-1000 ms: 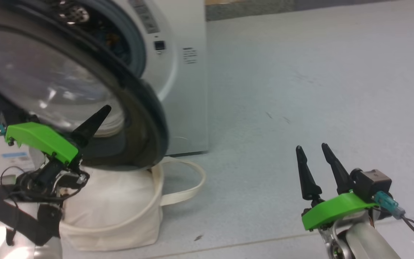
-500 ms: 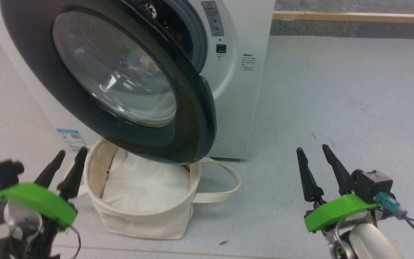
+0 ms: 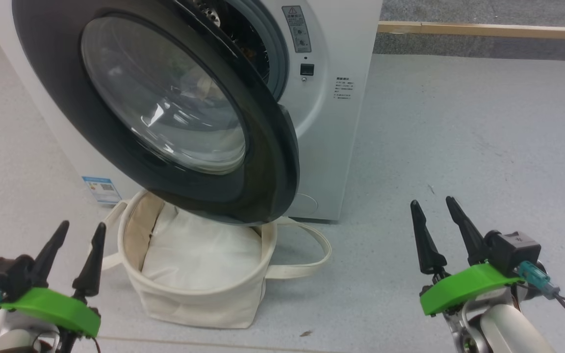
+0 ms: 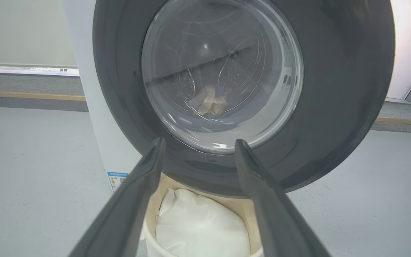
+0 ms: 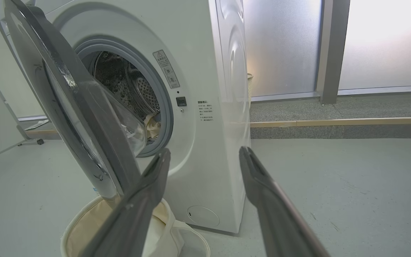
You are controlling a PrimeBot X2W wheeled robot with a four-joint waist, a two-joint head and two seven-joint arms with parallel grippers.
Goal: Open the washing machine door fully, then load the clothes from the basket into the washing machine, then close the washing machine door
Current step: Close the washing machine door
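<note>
Head view's showing left tool (image 3: pixel 82 225) and right tool (image 3: pixel 432 201) gaping empty, clothes (image 5: pixel 152 125) sitting in the drum (image 5: pixel 120 78), so I'm guessing the half-open washing machine door (image 3: pixel 272 162) is needing a slow push shut.

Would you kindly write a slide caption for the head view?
Door partly open over the basket, left gripper and right gripper open, low at either side.

White washer (image 3: pixel 331 147); door (image 3: pixel 272 162) with glossy black rim, clear glass. Cream basket (image 3: pixel 199 304), white padding (image 3: pixel 199 255). Grey seal (image 5: pixel 168 110), perforated steel drum (image 5: pixel 139 89). Blue sticker (image 3: pixel 100 189). Pale grey speckled floor (image 3: pixel 459 122).
</note>
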